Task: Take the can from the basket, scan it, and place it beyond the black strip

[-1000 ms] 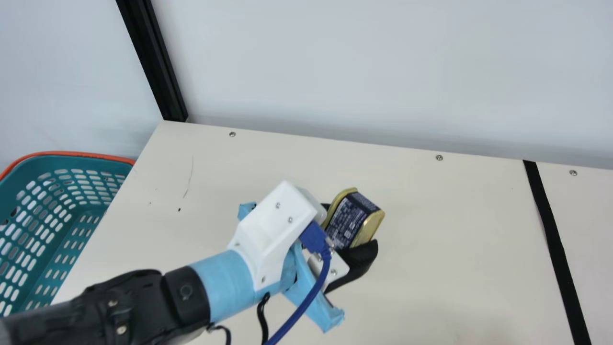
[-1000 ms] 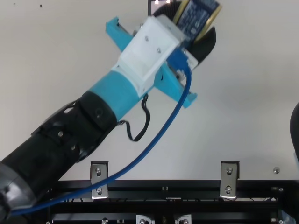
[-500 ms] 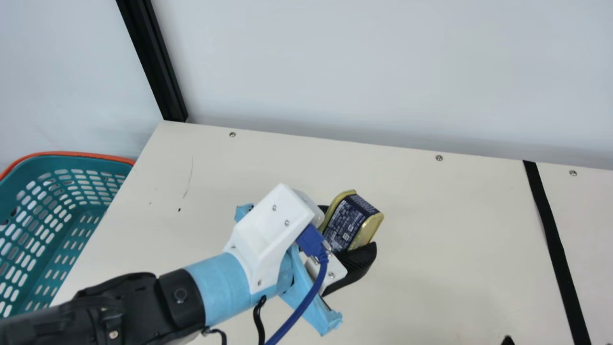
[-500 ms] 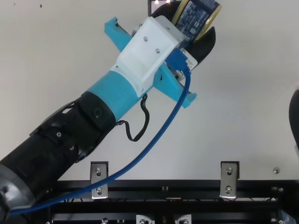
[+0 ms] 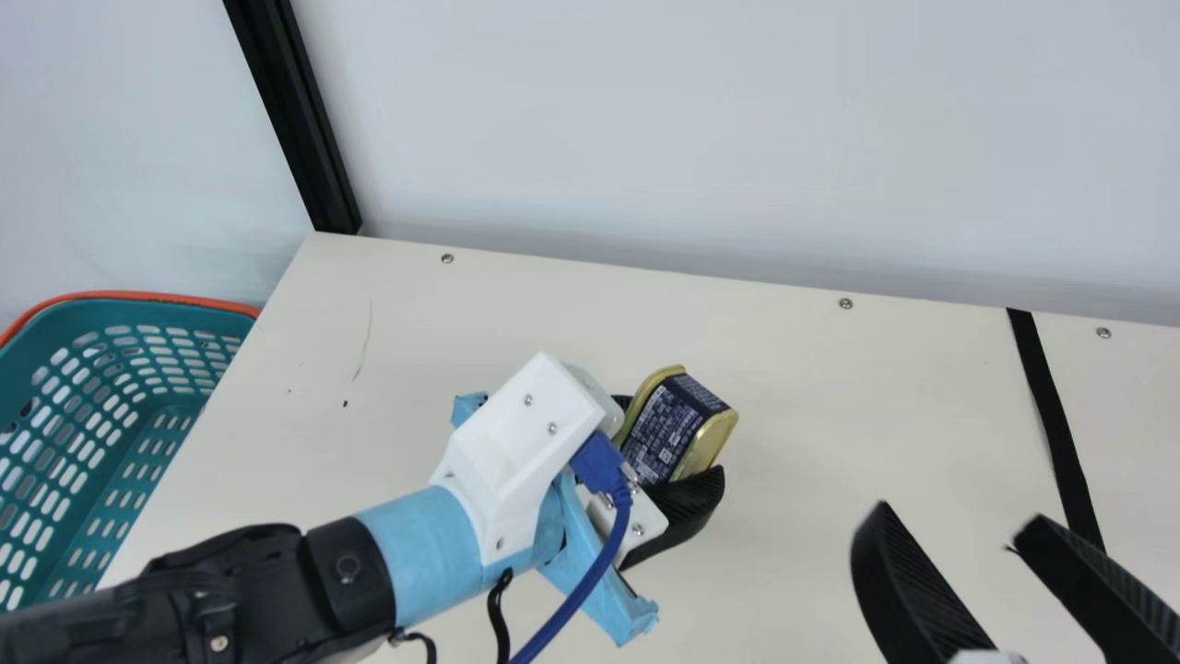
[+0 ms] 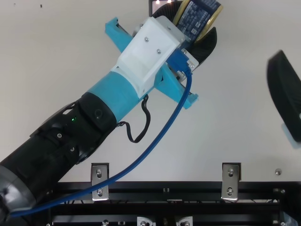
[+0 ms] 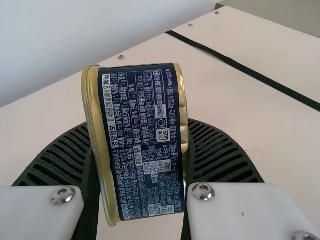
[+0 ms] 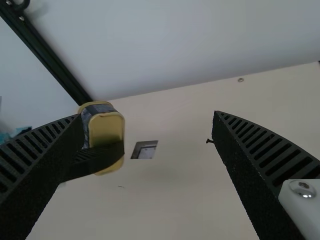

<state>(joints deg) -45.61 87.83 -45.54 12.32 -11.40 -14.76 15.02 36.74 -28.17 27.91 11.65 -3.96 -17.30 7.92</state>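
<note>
Pinches the navy-and-gold can (image 5: 664, 426) in the left gripper (image 5: 678, 439), kinda slanted, up over the middle of the cream table (image 5: 830, 397) and well left of the black strip (image 5: 1048, 397). Has the right gripper (image 5: 959, 514) spread nice and wide, near right, apart from the can. Oh, and has the teal basket (image 5: 138, 296) just beside the table's left edge.

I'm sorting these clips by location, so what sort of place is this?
Probably a robotics test bench, perhaps mocking up a checkout: the left end effector holds a can above a cream table, a teal basket sits beside the table, and a black strip crosses the tabletop.
</note>
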